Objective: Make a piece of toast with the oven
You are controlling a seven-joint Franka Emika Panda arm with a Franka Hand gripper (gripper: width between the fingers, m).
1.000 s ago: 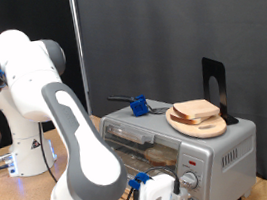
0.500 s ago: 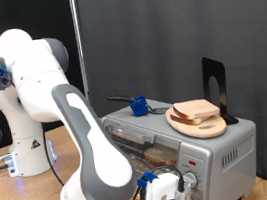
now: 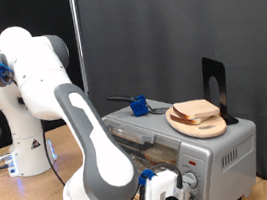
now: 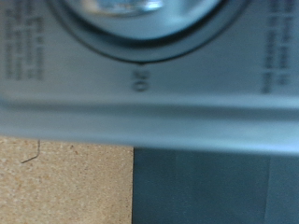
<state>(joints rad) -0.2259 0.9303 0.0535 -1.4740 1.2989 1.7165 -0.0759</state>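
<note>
The pale, brown-crusted piece of toast [image 3: 195, 110] lies on a round wooden plate [image 3: 200, 123] atop the silver oven [image 3: 222, 152]. The gripper [image 3: 166, 198] sits at the oven's front knobs [image 3: 191, 180]; I cannot tell whether its fingers are spread or closed. Only the wrist view shows a dial [image 4: 140, 23] up close, marked 20.

The oven [image 3: 185, 143] was a small boxy silver toaster oven that stood at the exterior view's lower right, its glass door facing the view's lower left and its round knobs on the front panel low down. The wrist view showed one knob's lower rim very close and blurred, with the number 20 printed beneath it on the silver panel [image 4: 149, 93]. The piece of toast [image 3: 196, 110], a pale square slice with a light brown crust, lay flat on top of the oven.
</note>
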